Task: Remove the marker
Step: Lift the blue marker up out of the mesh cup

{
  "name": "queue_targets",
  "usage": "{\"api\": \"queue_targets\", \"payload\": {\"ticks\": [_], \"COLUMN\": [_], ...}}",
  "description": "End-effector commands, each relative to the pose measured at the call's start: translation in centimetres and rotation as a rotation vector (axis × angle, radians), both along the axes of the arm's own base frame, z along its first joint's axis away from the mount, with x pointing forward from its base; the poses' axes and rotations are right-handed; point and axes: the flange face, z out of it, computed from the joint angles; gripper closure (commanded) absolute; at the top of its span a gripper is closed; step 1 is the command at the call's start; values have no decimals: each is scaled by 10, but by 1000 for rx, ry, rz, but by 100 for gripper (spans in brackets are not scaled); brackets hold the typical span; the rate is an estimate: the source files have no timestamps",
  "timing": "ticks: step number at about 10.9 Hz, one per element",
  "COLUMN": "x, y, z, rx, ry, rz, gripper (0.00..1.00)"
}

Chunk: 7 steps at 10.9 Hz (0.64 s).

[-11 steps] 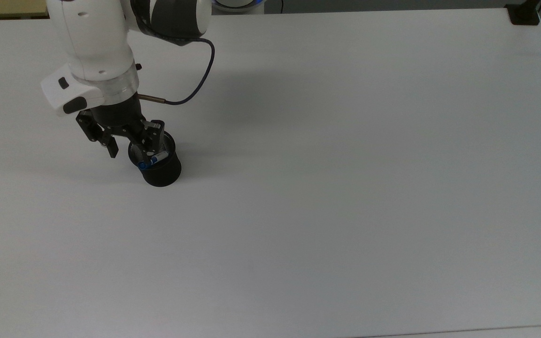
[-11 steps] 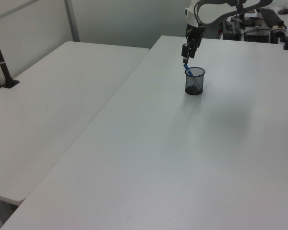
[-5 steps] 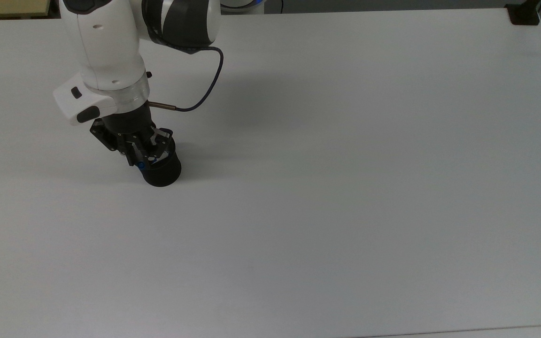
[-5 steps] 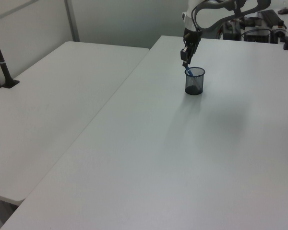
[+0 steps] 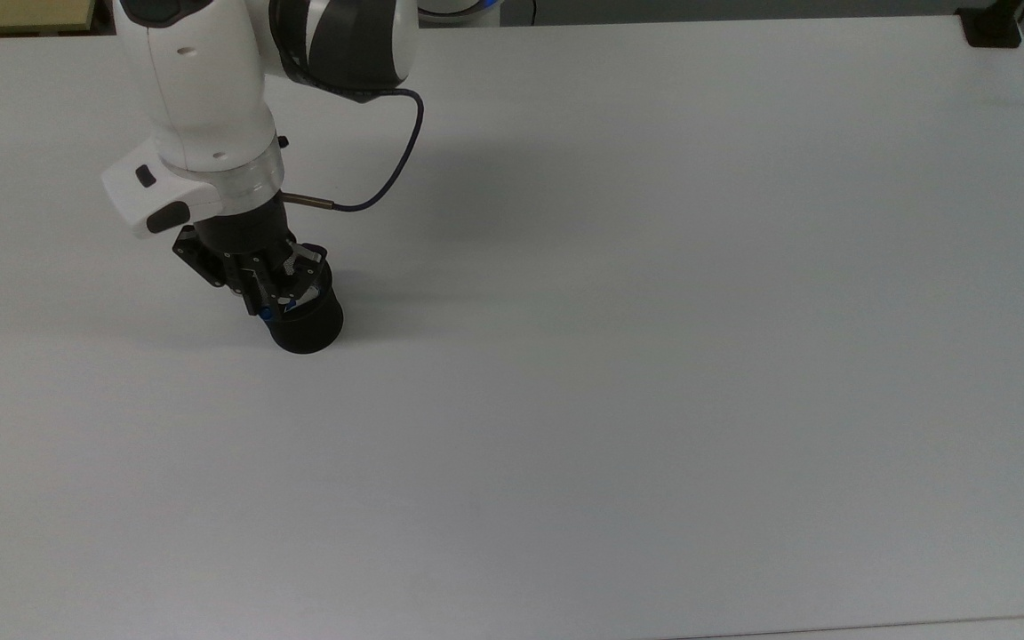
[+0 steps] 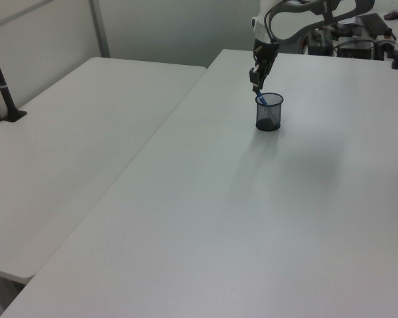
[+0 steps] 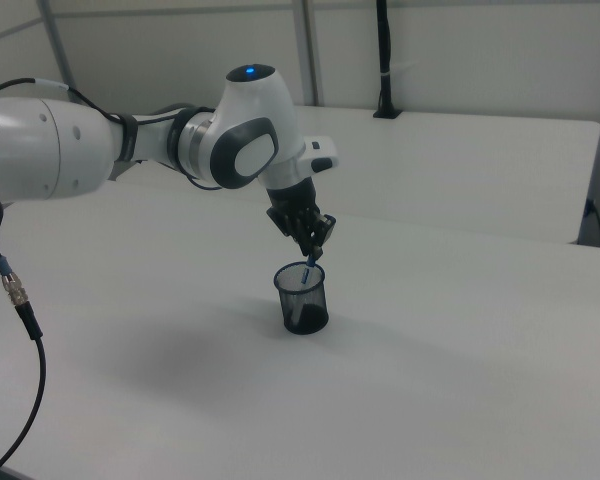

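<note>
End effector clenched on the marker's blue top; marker leans inside the mesh cup near the desk's top-view left edge, steadied for lifting out.

I see the marker standing tilted in the black mesh cup, its blue upper end poking above the rim and its lower part inside the mesh. The hand is closed around that top end (blue tip just visible between the fingers in the top view). White barrel shows just below the blue in the right view.
</note>
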Motion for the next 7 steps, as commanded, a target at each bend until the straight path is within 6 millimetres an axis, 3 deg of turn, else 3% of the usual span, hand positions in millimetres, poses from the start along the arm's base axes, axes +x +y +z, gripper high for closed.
{"api": "queue_targets", "payload": {"ticks": [1,3,6,7], "x": [4,5,4,3], "y": [4,4,4,4], "z": [-7,-9,-1,6], "rx": [6,5,8,11], "ry": [-5,-2,-13,-24], "rz": [17,19,17,15], "gripper": [70,70,91,93]}}
